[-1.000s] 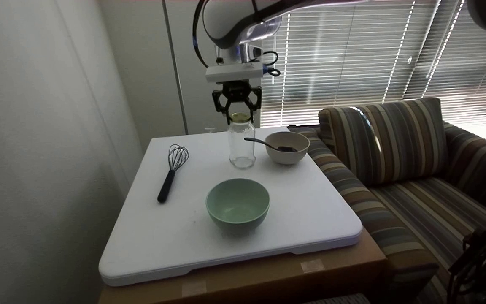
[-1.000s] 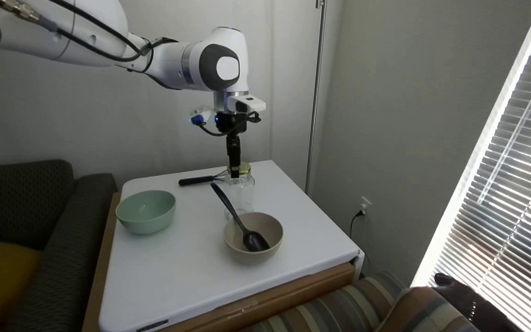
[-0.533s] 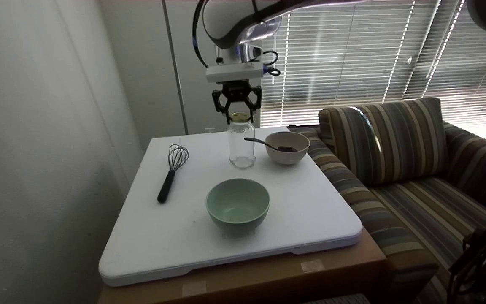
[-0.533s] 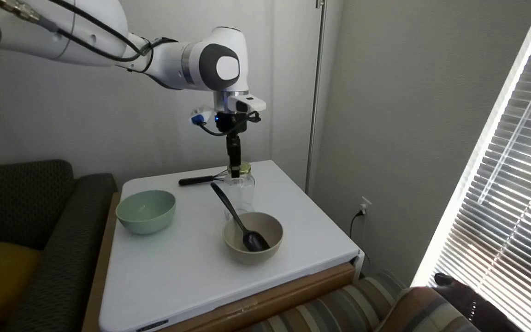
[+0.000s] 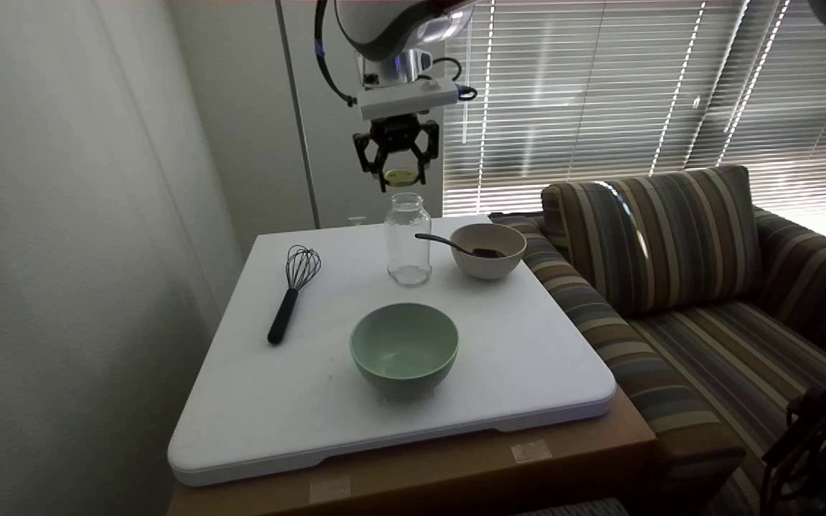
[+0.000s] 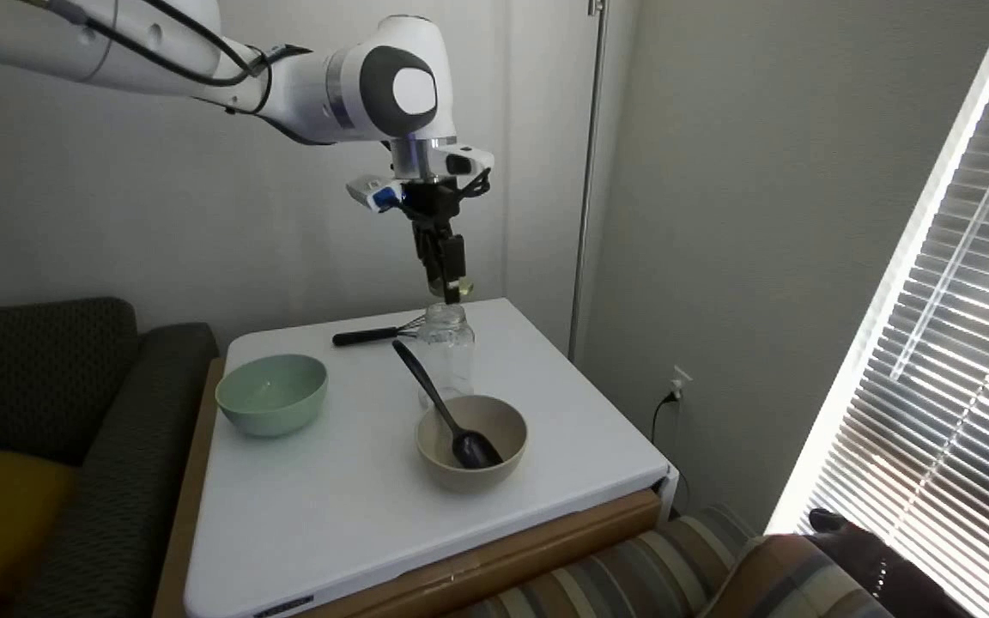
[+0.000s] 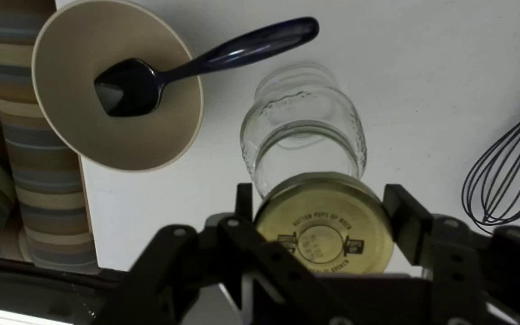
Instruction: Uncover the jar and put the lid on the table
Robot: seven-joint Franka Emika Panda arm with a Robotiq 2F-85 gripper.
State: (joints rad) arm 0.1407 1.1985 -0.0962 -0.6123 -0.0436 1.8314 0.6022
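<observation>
Your claw [image 5: 403, 184] is clamped on the gold lid [image 7: 323, 221], its fingers [image 7: 406, 225] pressed to opposite sides, and you have it up in the air with printed lettering showing on its top face in the wrist view. In an exterior view the claw sits at a slight tilt, one fingertip lower than its partner. Below the lid, across a narrow gap, is the uncovered mouth of the glass jar [image 5: 408, 244], which stands upright on the white surface [image 5: 298, 416]. Near the jar you have a beige bowl [image 7: 84, 131] with a dark spoon [image 7: 129, 88] resting in it, the handle sticking out past the rim. A green bowl [image 5: 404, 344] and a black whisk [image 5: 292, 292] also rest on the surface, both apart from the jar. A striped sofa [image 5: 657, 287] stands beside it all.
</observation>
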